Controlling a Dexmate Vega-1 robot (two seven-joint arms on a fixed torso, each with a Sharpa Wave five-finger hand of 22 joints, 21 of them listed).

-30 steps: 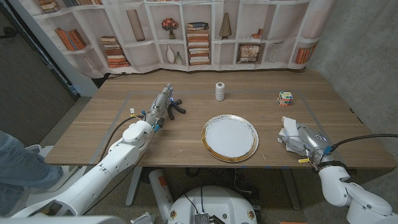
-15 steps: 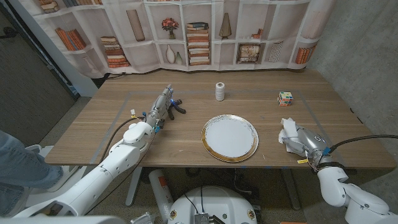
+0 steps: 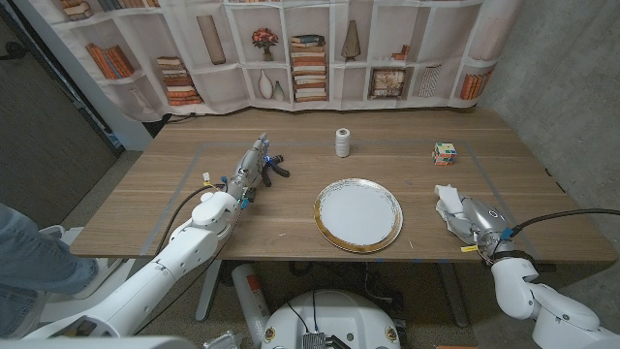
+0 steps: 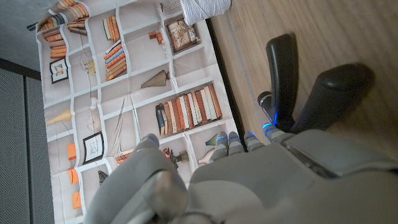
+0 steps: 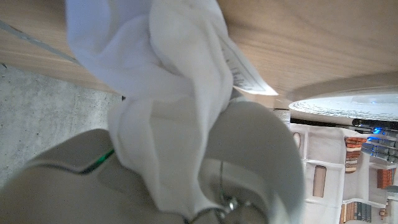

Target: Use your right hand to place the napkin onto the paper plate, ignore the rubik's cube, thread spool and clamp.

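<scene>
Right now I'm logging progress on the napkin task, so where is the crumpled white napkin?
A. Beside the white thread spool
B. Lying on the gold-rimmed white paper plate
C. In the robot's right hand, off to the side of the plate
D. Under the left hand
C: the crumpled white napkin is bunched in the right hand, apart from the bare gold-rimmed white paper plate.
</scene>
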